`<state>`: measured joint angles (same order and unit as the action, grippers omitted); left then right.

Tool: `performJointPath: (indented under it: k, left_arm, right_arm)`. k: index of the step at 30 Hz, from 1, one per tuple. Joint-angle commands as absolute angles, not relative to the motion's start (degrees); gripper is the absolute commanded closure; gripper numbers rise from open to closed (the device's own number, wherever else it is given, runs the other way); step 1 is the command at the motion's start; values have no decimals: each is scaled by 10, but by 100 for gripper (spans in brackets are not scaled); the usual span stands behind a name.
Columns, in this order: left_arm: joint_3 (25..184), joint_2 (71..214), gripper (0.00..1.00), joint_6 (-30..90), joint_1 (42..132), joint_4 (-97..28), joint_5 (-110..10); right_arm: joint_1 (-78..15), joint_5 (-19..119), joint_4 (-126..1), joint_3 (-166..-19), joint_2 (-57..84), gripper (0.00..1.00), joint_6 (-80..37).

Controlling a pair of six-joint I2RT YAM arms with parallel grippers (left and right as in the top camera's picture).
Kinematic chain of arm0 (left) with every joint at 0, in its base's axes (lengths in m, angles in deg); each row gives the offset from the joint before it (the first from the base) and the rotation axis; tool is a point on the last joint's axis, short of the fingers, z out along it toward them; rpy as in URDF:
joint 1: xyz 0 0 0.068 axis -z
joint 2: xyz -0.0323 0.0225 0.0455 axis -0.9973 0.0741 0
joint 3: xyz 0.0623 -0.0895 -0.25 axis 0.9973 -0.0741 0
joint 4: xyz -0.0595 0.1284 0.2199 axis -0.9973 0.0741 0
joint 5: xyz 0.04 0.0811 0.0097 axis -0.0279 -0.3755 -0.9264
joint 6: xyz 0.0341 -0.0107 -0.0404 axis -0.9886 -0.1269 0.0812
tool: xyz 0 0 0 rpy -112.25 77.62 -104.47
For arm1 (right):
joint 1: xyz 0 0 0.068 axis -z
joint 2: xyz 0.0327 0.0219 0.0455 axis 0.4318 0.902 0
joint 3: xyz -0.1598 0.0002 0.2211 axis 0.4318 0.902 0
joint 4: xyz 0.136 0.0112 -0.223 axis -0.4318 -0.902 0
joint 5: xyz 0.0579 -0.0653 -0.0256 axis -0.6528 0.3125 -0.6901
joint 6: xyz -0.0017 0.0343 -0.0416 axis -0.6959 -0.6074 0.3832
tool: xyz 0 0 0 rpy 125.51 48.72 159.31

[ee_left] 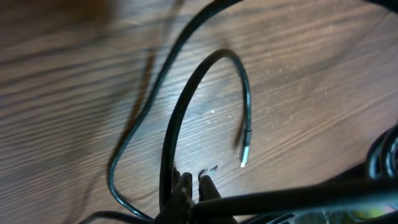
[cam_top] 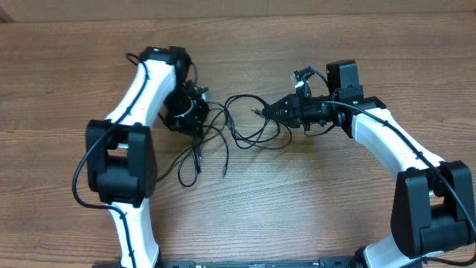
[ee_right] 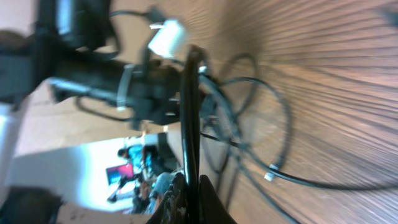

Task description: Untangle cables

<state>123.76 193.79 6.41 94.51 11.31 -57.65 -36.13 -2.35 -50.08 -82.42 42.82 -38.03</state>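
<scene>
**A:** Where do we find the cables (cam_top: 230, 126)?

**B:** On the wooden table (cam_top: 335, 216), in a loose black tangle between our two arms. Loops cross in the middle, and a couple of strands trail toward the arms' bases. Seen from above, the tangle reaches both claws.

**A:** What do we make of the left claw (ee_left: 194, 183)?

**B:** Its fingers are pressed together, low over the wood. One cable runs right along the outer side of a finger, arcs up and over, and comes down to a bare plug (ee_left: 244, 158) lying on the table. We cannot tell whether that cable is actually pinched, because the spot sits at the very bottom of the wrist view. A second strand sweeps around the outside of the arc.

**A:** And the right claw (ee_right: 189, 190)?

**B:** It is clamped on a cable. In its wrist view we see a black strand coming straight out from between the fingertips and ending free a short way out, pointing toward the left arm. Past it, more loops lie on the wood, and one ends in a small pale plug (ee_right: 270, 176).

**A:** Are our two claws close?

**B:** Near each other, but not touching — the middle of the tangle lies between them, and the right claw points toward the left one.
</scene>
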Motion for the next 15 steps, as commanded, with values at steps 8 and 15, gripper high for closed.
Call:
performJointPath:
  k: [8,15]
  left_arm:
    - [1236,1712,96,110,895,67,-562]
    - [1236,1586,96,167,829,16,-555]
  right_arm:
    - [-359,190,-580,-827,422,96,-374]
    - [-365,221,-600,-827,422,96,-374]
